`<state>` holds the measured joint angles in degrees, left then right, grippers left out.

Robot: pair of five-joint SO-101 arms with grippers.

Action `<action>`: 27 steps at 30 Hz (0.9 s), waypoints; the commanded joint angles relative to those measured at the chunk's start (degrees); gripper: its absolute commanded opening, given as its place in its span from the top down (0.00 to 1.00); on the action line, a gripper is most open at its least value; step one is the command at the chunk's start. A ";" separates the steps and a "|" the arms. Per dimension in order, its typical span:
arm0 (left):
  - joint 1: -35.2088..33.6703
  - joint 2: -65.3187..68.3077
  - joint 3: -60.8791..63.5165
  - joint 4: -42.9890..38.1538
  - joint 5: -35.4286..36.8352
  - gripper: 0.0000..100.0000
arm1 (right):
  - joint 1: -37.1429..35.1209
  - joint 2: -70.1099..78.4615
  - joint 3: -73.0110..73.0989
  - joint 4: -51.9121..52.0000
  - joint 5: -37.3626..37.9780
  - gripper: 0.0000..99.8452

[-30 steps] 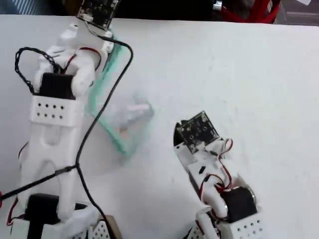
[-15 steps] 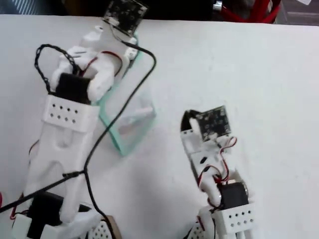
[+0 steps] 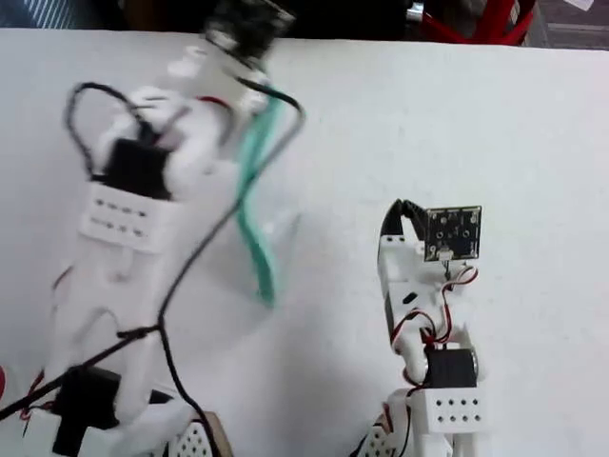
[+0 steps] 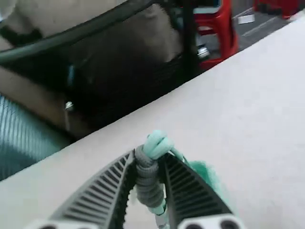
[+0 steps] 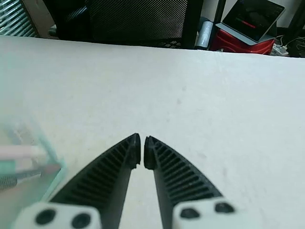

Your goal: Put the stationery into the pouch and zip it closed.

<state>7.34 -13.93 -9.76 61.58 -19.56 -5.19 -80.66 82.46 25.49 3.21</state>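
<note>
Across the whole scene the white table (image 3: 533,143) is carrying both arms and the pouch. Along its left side the left arm (image 3: 124,209) is stretching from the near edge almost to the far edge, with a black cable (image 3: 190,257) trailing down beside it. By the near edge, right of the middle, the right arm (image 3: 428,314) is standing drawn in, well apart from the other arm.

Between the two arms, closer to the left one, the pouch (image 3: 255,238) is hanging as a clear bag with teal edging. It is running from just under the left arm's wrist near the far edge down toward the middle of the table, and it is showing blurred. The left gripper (image 4: 150,152) is pinching the pouch's teal and grey edge between its ribbed fingers (image 4: 190,186), close to the far edge.

The right gripper (image 5: 141,143) is hovering over bare table with its tips almost pressed together and nothing between them. Just beside it a corner of the pouch (image 5: 45,157) is showing, and inside it the stationery (image 5: 21,152) is lying as a pale stick with a greyer one under it.
</note>
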 commanded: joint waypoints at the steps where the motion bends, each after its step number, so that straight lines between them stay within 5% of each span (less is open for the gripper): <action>1: -12.18 -1.10 -7.38 3.69 0.09 0.98 | 0.31 -0.40 -0.35 -1.19 -0.44 0.98; 4: -19.91 -1.10 -12.57 6.24 -0.70 0.98 | 0.31 -0.31 -0.35 -1.19 -0.44 0.98; 9: -28.53 -1.10 -19.16 8.26 -12.57 0.98 | 0.31 -0.22 -0.35 -1.19 -0.44 0.98; 14: -30.90 -0.92 -20.75 9.58 -15.91 0.98 | 0.31 -0.40 -0.35 -1.19 -0.44 0.98; 21: -14.99 -0.40 -10.11 15.91 -16.53 0.98 | 0.31 -0.40 -0.35 -1.19 -0.44 0.98; 24: -4.97 -0.40 3.87 6.33 -15.56 0.98 | 0.75 -0.40 -0.35 -1.19 -0.44 0.98; 27: 3.12 -0.40 18.37 -11.52 -8.00 0.98 | 0.84 -0.40 -0.35 -1.19 -0.44 0.98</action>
<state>2.68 -13.93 -3.34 66.59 -33.36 -4.57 -80.66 82.46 25.49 3.03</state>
